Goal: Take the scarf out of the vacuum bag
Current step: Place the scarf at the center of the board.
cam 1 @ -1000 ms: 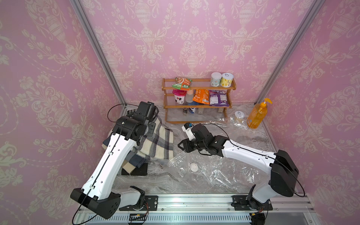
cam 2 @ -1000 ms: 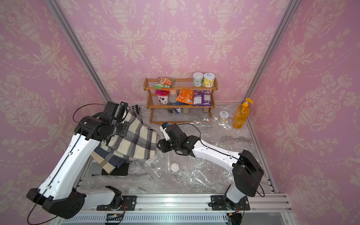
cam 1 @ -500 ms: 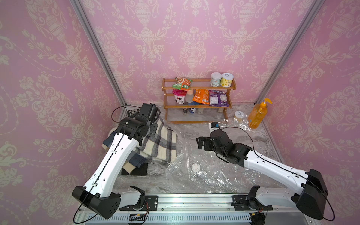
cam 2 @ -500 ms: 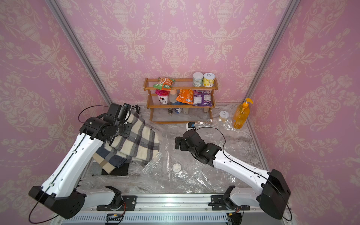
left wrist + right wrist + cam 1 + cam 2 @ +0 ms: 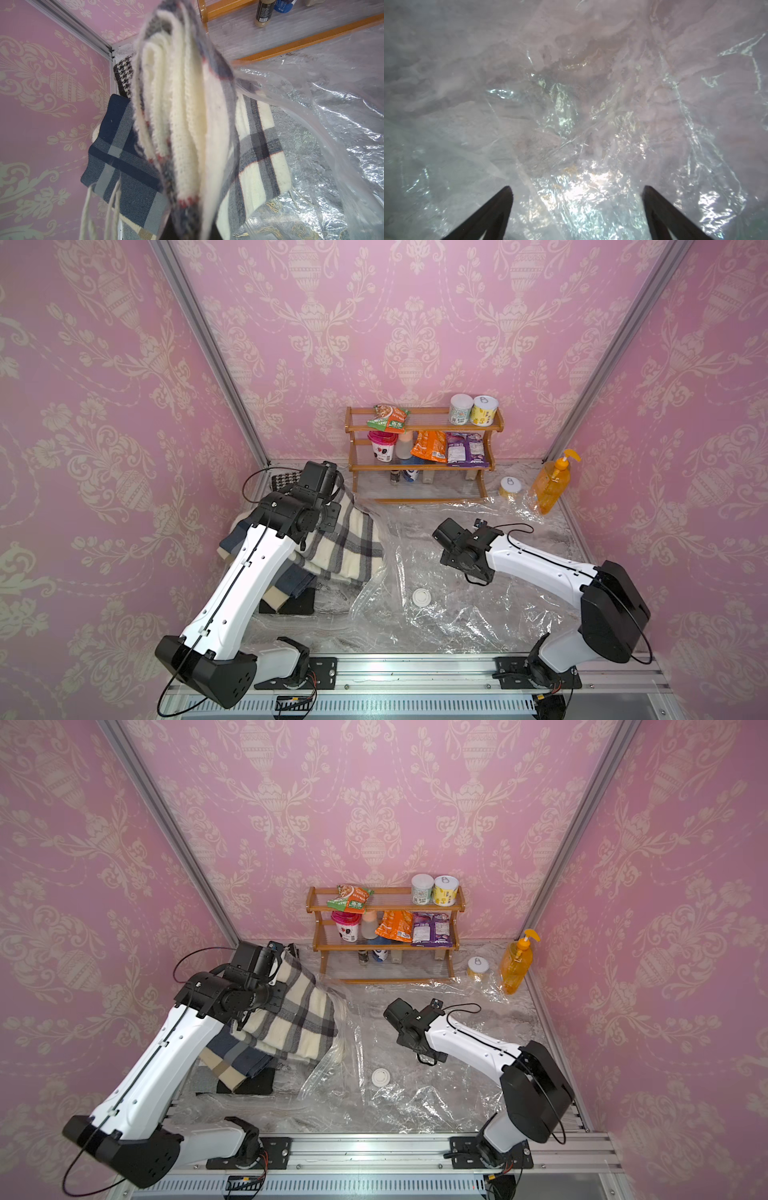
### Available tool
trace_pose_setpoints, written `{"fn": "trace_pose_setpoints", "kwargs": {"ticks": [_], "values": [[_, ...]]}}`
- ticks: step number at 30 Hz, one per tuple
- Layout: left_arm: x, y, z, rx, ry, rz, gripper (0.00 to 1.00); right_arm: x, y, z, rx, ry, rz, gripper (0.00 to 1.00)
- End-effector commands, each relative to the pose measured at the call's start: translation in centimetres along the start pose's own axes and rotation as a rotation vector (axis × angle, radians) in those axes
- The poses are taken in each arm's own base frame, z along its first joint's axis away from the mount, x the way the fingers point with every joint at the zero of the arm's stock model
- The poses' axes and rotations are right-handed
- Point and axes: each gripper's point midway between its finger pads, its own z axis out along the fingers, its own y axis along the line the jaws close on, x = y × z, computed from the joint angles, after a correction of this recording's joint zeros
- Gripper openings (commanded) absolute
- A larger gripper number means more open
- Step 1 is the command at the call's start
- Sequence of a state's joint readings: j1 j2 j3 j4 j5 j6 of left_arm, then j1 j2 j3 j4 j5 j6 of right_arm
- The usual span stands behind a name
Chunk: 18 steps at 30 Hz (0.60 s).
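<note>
Vacuum bag (image 5: 457, 616) is lying crumpled and mostly flat in both top views, spreading forward from the wooden rack (image 5: 419, 466). Scarf (image 5: 349, 539), cream with grey plaid, is hanging at the bag's left end. Its top is raised and its lower folds are resting on other folded cloths (image 5: 116, 158). Clear film is touching its rack-side face; whether any fold is sitting inside the bag's mouth cannot be told. Left gripper (image 5: 277, 966) is clenching the scarf's top, its fingers hidden by the cloth. Right gripper (image 5: 577, 188) is hovering over the bag's middle, jaws standing wide apart, gripping nothing. White valve cap (image 5: 420, 596) is sitting on the bag's face, near the right gripper but apart from it.
</note>
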<state>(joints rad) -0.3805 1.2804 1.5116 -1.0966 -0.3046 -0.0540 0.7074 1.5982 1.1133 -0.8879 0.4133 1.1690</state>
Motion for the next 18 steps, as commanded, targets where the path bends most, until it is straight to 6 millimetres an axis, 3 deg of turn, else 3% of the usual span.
{"fn": "trace_pose_setpoints", "kwargs": {"ticks": [1,6,18], "values": [[-0.8,0.2,-1.4,0.033,-0.079,-0.042,0.0,1.1,-2.4,1.0,0.177,0.066,0.02,1.0],[-0.9,0.0,-2.4,0.06,-0.1,-0.038,0.0,2.0,-1.7,2.9,0.169,0.106,0.036,1.0],[-0.8,-0.4,-2.5,0.084,-0.113,-0.036,0.0,2.1,-4.4,5.9,0.1,0.138,0.083,1.0]]}}
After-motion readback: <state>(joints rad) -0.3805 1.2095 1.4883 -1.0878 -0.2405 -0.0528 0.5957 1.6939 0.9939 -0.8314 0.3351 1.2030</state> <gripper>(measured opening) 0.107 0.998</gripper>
